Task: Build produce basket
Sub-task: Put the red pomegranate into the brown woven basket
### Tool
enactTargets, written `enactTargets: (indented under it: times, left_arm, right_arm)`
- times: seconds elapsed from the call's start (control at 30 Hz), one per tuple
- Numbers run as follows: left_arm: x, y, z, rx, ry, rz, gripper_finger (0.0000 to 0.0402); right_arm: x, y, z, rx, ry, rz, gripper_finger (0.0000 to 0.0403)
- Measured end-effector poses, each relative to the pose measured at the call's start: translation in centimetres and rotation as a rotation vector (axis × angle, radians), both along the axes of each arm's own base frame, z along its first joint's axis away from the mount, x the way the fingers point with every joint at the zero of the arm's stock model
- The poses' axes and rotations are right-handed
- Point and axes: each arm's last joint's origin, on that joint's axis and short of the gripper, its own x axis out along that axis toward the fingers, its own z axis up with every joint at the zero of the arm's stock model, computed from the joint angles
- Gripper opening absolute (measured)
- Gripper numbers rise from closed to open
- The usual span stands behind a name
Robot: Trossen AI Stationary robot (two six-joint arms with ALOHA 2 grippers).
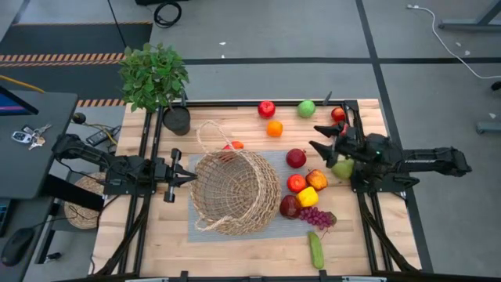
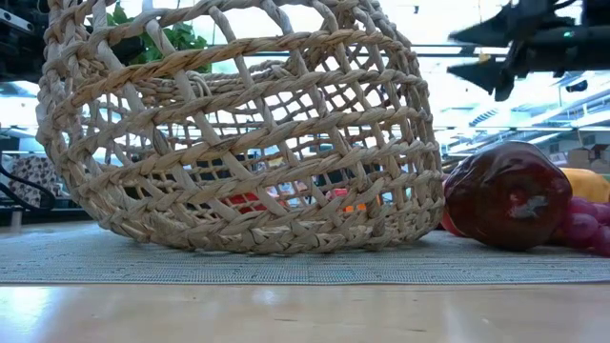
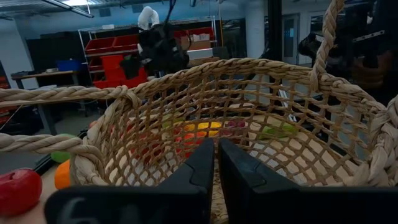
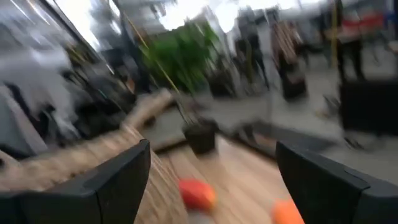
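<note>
- The basket (image 1: 235, 190) lies tipped on its side on a grey mat (image 1: 270, 225) in the middle of the worktop (image 1: 156, 243), its thin looped handle toward the potted plant (image 1: 155, 77).
- Through the basket's open weave, the low view shows red and orange produce behind it.
- The left claw (image 1: 190, 178) sits just beside the basket, on the side away from the fruit, with its two fingers (image 3: 205, 168) nearly pressed together and pointing at the weave.
- The right claw (image 1: 319, 138) hangs above the worktop on the far side of the basket from the left claw, its jaws spread wide and holding nothing.
- Close beside the basket, on the right claw's side, lie a dark red apple (image 1: 296, 158), a red apple (image 1: 296, 183), a yellow piece (image 1: 308, 197) and purple grapes (image 1: 315, 217).
- A green pear (image 1: 342, 168) lies under the right arm.
- A cucumber (image 1: 315, 250) lies past the grapes, farther from the basket.
- An orange (image 1: 274, 128), another red apple (image 1: 266, 109) and a green apple (image 1: 306, 109) lie beyond the basket's handle.
</note>
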Motion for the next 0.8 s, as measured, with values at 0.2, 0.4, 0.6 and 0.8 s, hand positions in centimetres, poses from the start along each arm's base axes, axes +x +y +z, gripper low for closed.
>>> enactTargets:
  times: [0.2, 0.4, 0.6, 0.8]
  left_arm:
    - [0.0, 0.0, 0.0, 0.000, 0.000, 0.000, 0.0034]
    - [0.0, 0.0, 0.0, 0.000, 0.000, 0.000, 0.0028]
    - [0.0, 0.0, 0.0, 0.000, 0.000, 0.000, 0.0035]
    - [0.0, 0.0, 0.0, 0.000, 0.000, 0.000, 0.0032]
  right_arm:
    - [0.4, -1.1, 0.8, 0.038, 0.172, -0.045, 0.0348]
    - [0.5, -1.8, 0.9, 0.034, 0.203, -0.053, 0.0348]
    - [0.7, -2.5, 0.5, 0.042, 0.238, -0.036, 0.0348]
    - [1.0, -2.9, 1.3, 0.101, 0.326, -0.042, 0.0348]
